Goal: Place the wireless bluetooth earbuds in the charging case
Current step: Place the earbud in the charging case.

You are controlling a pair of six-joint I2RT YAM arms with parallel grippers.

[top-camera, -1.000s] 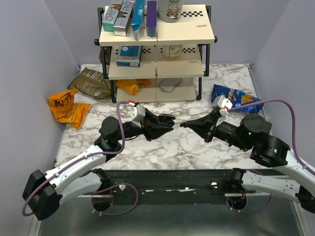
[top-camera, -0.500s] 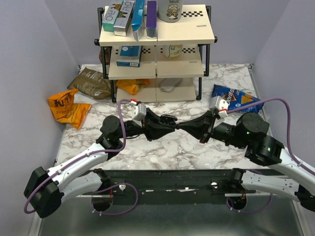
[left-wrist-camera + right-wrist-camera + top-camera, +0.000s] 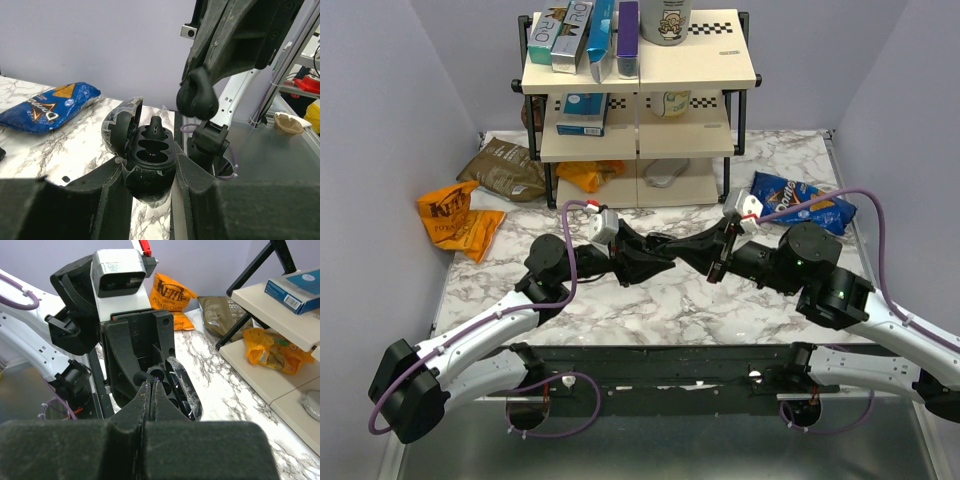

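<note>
Top view, my left tool [image 3: 658,262] clamps the open charging case [image 3: 663,243] over the table [image 3: 650,305], right tool [image 3: 684,252] pinched closed just beside it, left wrist, one earbud [image 3: 156,129] stands in the case's far socket, right wrist, my closed tips at the case's mouth.

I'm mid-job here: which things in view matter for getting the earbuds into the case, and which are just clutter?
For the job:
- charging case, open, held in the left gripper
- earbud standing in the case
- right gripper, shut, close above the case

Lying about:
- Doritos bag
- orange chip bag
- brown bag
- shelf rack with boxes
</note>
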